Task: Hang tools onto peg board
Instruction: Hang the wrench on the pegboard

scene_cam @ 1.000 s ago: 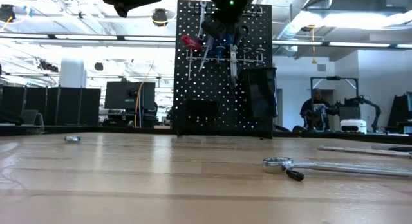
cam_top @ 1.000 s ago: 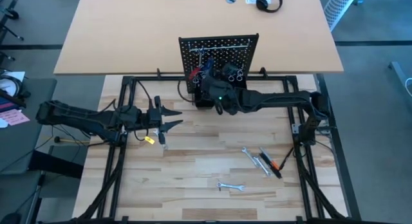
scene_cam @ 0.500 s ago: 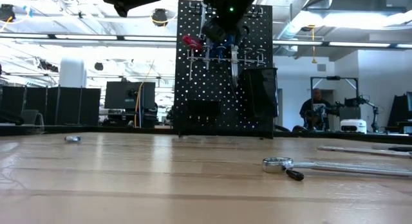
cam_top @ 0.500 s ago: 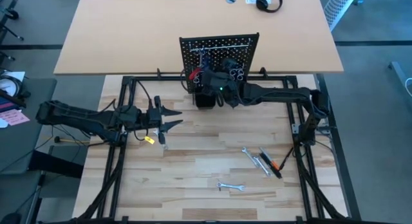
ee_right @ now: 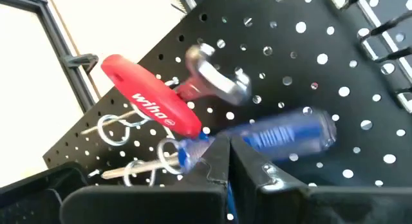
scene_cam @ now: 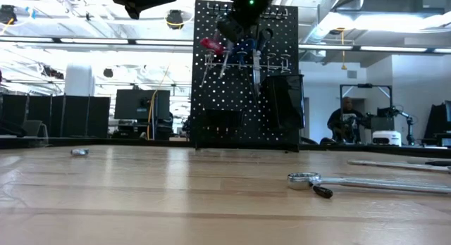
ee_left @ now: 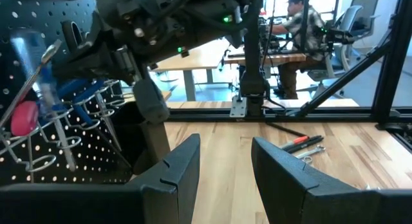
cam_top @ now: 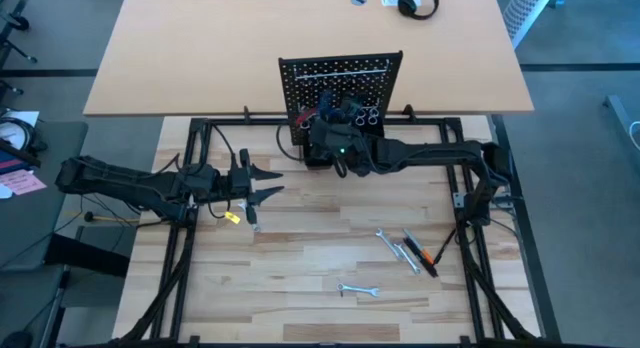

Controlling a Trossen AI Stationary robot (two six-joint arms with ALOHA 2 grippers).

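The black peg board stands upright at the table's far edge, with a red-handled tool and a silver wrench hanging from its ring hooks. My right gripper is up against the board's hooks, shut on nothing, against a blue-handled tool. That tool's silver shaft slants down in front of the board. My left gripper hovers level over the table's left side, open, with nothing between its fingers. My right gripper only touches the blue-handled tool at its handle's end nearest the shaft, coming nearly level from the table's near side. Its own fingertips hide the exact place of contact. The tool is clear of the table, tilted, and its shaft passes by a silver ring hook.
Loose on the table's right half lie silver wrenches, an orange-and-black tool and one more wrench. Black cups sit at the board's base. A person sits far behind the table.
My right gripper moved only a little at the peg board, staying shut. The blue-handled tool's shaft swung upright with it and now slants again.
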